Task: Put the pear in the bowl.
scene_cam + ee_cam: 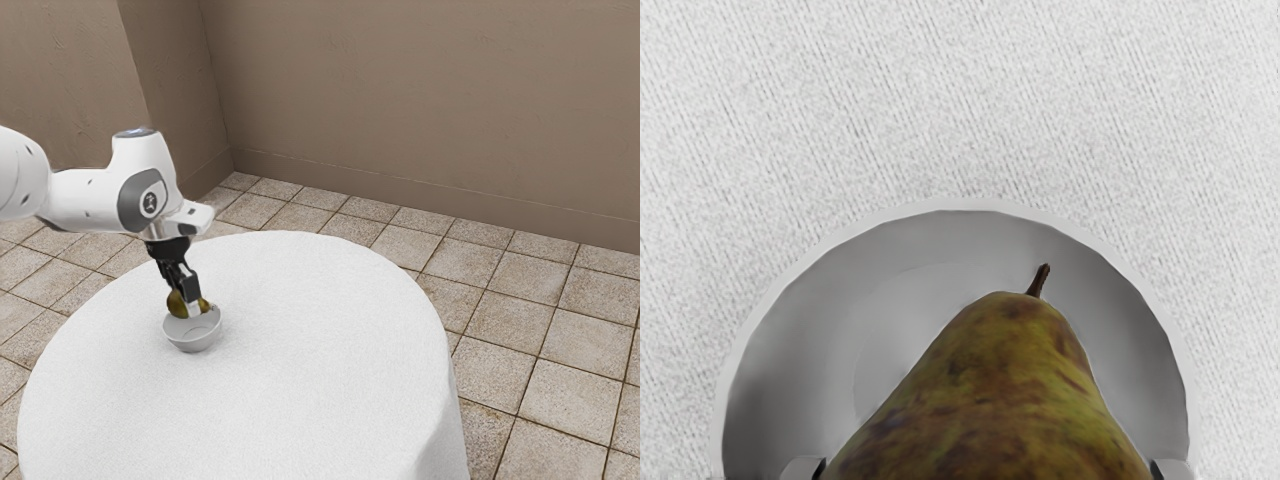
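In the exterior view my gripper (186, 303) points down over the grey bowl (192, 335), its fingers on the sides of the brown-green pear (176, 304). The pear is at the height of the bowl's rim, its lower part overlapping the opening. From the wrist view, the pear (1000, 400) lies across the inside of the bowl (910, 245), stem toward the rim. Fingertips touch it from both sides at the lower edge, so the gripper (988, 468) is shut on it. Whether the pear touches the bowl's bottom is hidden.
A round table with a white cloth (310, 370) bears the bowl, which stands toward the exterior view's left part of the tabletop. Beyond the table are a tiled floor (540, 380) and a brown wall (420, 90).
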Robot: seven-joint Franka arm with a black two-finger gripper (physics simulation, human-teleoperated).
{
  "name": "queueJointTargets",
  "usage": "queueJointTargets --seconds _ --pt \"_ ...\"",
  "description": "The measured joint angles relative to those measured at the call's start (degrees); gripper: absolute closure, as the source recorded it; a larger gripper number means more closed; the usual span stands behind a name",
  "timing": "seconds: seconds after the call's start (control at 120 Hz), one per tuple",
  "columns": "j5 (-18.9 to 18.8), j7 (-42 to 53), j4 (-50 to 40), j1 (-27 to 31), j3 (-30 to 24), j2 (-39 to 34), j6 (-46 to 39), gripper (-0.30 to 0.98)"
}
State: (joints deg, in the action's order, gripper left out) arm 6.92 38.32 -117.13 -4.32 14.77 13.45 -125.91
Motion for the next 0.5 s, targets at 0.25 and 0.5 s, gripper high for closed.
queueJointTargets --seconds 0.25,0.5 --pt "2.03 1.95 -0.70 0.00 -0.03 0.43 -0.61 0.20" --pt "2.59 3.87 1.66 0.00 -0.35 0.05 0.78 0.06"
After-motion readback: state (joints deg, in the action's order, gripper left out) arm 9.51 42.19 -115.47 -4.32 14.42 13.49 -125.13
